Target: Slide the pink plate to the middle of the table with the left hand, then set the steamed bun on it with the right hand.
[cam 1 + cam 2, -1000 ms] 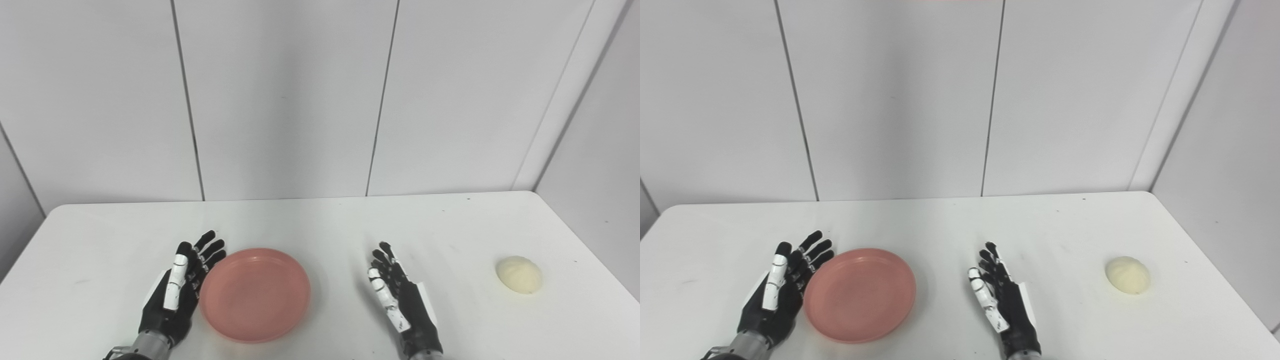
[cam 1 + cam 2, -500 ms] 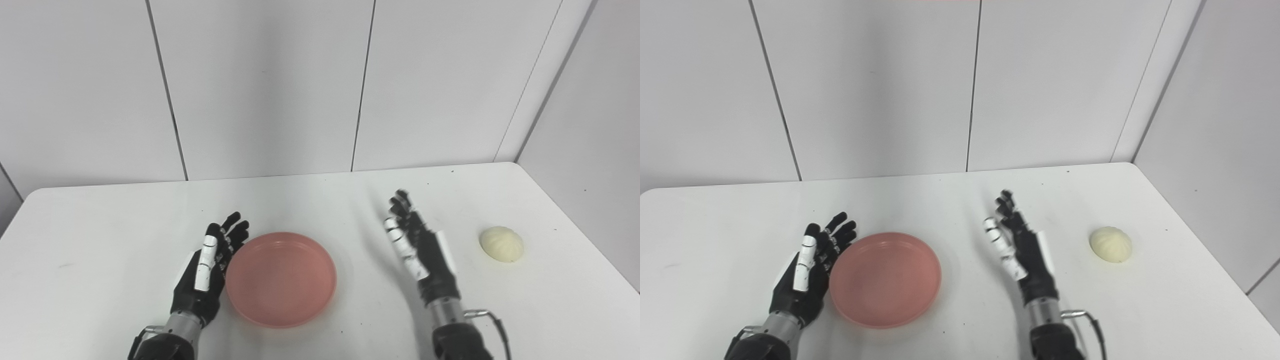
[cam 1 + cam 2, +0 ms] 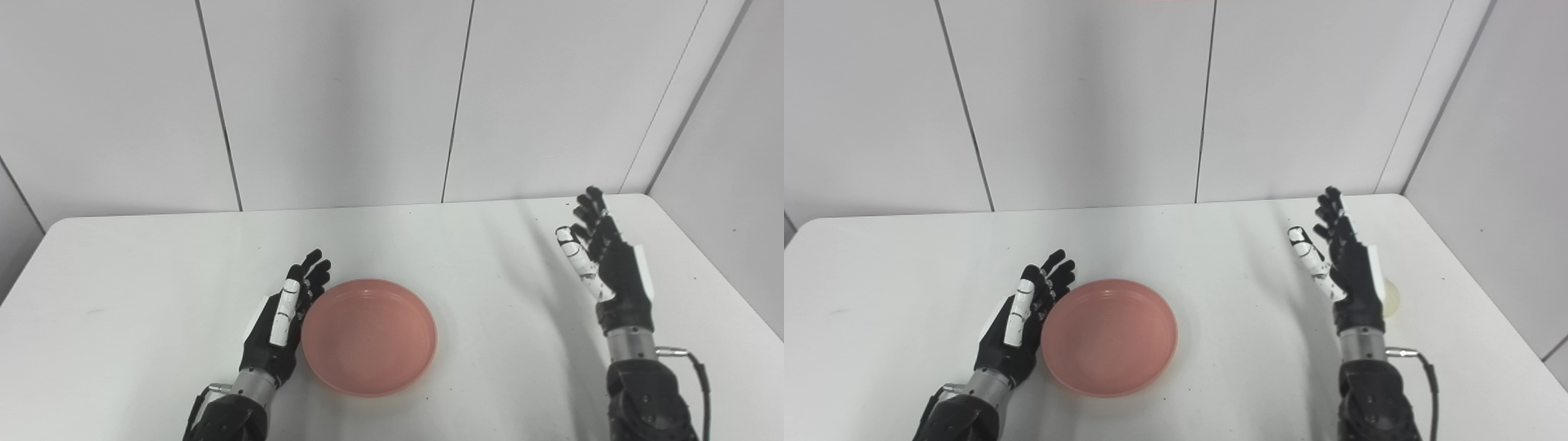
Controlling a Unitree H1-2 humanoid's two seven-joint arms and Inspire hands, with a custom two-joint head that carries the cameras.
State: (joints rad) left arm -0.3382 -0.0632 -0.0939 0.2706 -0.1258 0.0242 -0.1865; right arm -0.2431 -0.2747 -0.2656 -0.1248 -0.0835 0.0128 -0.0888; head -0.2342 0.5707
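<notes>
Left hand [image 3: 278, 327] fingers [image 3: 309, 275] are raised, straight and close together, holding nothing, edge of the hand touching or just beside the left rim of the pink plate [image 3: 369, 335]. Right hand [image 3: 1347, 269] fingers [image 3: 1331, 208] are pointing up, apart, gripping nothing, hand raised above the bench [image 3: 147, 288] at its right side. Pink plate is sitting flat and empty near the middle of the white bench, toward the near edge. Steamed bun [image 3: 1390, 296] is lying on the bench at the right, mostly hidden behind the right hand in the right eye view, fully hidden in the left eye view. Grey panel wall [image 3: 343, 98] is standing behind.
</notes>
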